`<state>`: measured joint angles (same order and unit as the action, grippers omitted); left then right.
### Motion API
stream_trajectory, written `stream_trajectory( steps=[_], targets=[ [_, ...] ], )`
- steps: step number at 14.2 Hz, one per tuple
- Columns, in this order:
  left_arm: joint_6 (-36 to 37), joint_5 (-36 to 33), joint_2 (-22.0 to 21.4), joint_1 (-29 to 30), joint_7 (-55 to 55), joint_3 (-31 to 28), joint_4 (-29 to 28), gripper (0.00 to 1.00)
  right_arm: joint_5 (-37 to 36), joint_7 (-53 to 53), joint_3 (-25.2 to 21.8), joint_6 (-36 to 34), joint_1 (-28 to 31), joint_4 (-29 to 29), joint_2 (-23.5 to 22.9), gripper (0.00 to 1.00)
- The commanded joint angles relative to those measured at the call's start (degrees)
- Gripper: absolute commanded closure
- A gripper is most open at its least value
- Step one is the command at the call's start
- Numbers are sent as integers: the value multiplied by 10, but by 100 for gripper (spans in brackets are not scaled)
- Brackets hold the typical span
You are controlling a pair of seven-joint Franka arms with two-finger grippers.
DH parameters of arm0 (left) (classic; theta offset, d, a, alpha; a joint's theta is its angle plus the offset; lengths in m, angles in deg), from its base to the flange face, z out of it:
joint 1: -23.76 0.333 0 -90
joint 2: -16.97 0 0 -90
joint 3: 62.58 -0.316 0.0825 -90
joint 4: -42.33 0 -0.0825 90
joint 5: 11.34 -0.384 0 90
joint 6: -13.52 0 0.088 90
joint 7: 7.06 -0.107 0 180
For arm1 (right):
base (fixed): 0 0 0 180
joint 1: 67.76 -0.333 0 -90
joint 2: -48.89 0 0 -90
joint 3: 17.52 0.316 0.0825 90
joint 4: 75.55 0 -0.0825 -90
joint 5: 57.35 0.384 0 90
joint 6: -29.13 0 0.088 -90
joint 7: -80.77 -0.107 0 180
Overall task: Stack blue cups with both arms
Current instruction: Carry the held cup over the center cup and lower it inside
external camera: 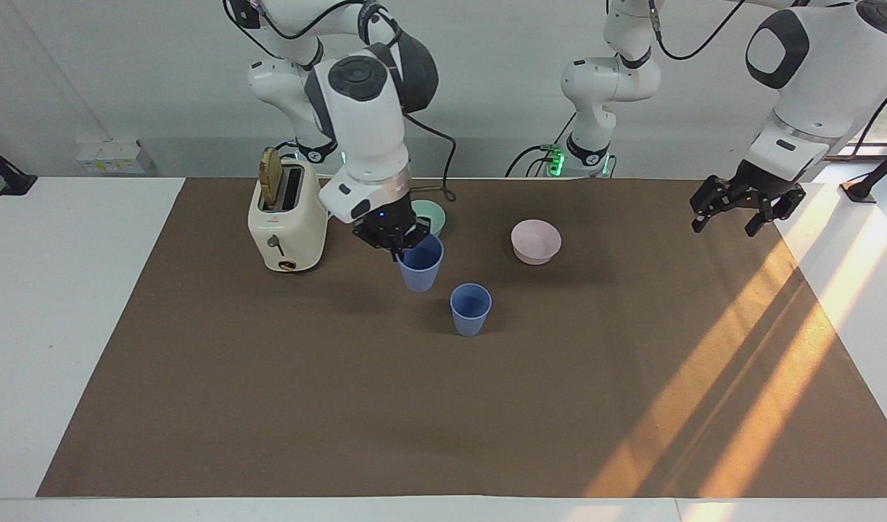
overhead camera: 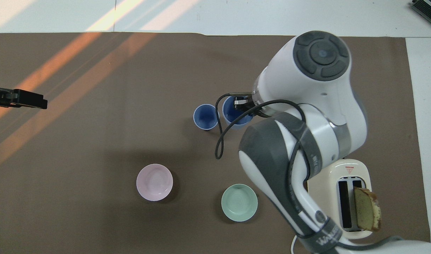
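Observation:
One blue cup [external camera: 471, 309] stands upright on the brown mat near the table's middle; it also shows in the overhead view [overhead camera: 205, 116]. My right gripper [external camera: 405, 249] is shut on the rim of the other blue cup [external camera: 421, 267] and holds it upright in the air, over the mat just beside the standing cup, toward the right arm's end. The overhead view shows the held cup [overhead camera: 234, 113] under the right gripper [overhead camera: 242, 104]. My left gripper [external camera: 739, 210] is open and empty, waiting in the air over the mat's edge at the left arm's end [overhead camera: 23, 100].
A cream toaster [external camera: 286, 221] with a bread slice stands near the right arm's base [overhead camera: 344, 197]. A mint-green bowl [overhead camera: 239, 202] and a pale pink bowl [external camera: 535, 241] sit nearer to the robots than the standing cup. The brown mat [external camera: 443, 406] covers the table.

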<state>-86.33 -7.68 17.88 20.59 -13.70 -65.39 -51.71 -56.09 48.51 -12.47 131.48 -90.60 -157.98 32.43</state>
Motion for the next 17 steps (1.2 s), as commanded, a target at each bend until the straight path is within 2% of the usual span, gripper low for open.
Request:
stream_trajectory(
  steps=[1,3,5,9,12,17],
  targets=[
    [5,-7,2,8,8,9,12,0,8,-39,0,24,-20,18,-11,100],
    [10,-7,2,7,11,11,11,0,9,-60,0,41,-40,17,-27,100],
    [10,-6,1,6,11,11,11,0,9,-67,-1,70,-36,17,-37,100],
    [10,-6,1,8,11,9,10,0,7,-62,-1,81,-26,12,-39,100],
    [10,-6,1,7,8,9,11,0,7,-64,-2,123,-33,5,-56,100],
    [11,-6,1,7,7,9,9,0,8,-64,-2,123,-34,-8,-59,100]
  ],
)
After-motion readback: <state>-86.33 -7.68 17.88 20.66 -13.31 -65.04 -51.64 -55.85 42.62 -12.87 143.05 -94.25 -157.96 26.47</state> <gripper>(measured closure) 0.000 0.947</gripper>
